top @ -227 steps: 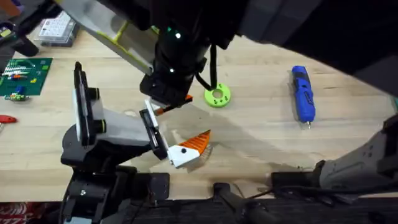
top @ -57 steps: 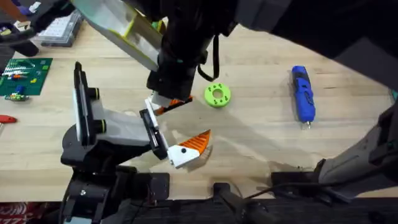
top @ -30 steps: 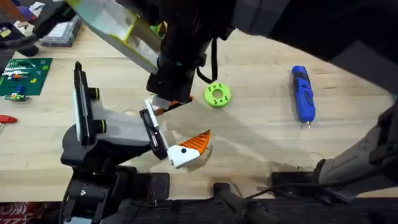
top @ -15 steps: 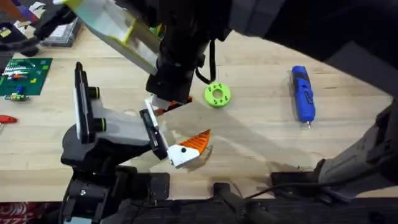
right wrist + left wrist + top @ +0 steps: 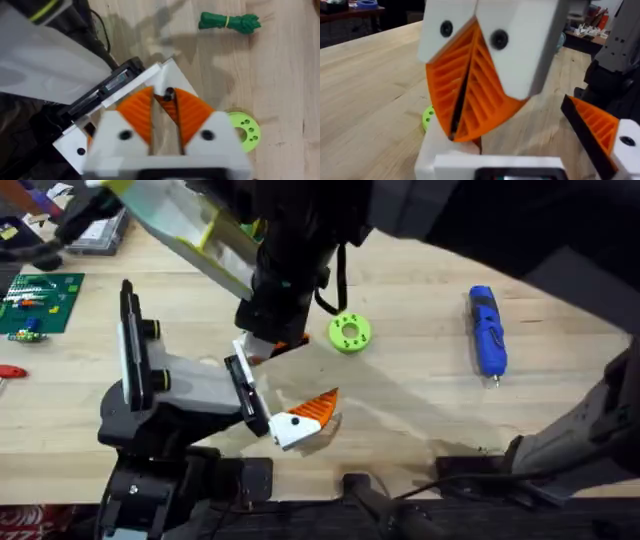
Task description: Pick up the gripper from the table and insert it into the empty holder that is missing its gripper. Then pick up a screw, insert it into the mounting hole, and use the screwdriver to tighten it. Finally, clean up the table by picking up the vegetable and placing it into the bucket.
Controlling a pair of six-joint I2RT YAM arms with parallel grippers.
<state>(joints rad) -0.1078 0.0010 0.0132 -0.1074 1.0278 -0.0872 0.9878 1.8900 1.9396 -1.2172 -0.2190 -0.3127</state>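
Since 7.6 s ago: arm over head [image 5: 170,385] shifted slightly. Holder [image 5: 240,385] bears one gripper [image 5: 305,417]. Right hand [image 5: 165,112] pinches screw [image 5: 169,93], likely for mounting hole. Left hand [image 5: 465,95], contents untellable. Screwdriver [image 5: 487,332] lies on tabletop [image 5: 420,395].

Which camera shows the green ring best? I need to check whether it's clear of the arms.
The overhead view: the green ring lies whole and flat on the table, just right of the dark arm above it. The right wrist view shows it partly cut off behind the right tool's white finger; the left wrist view shows a sliver.
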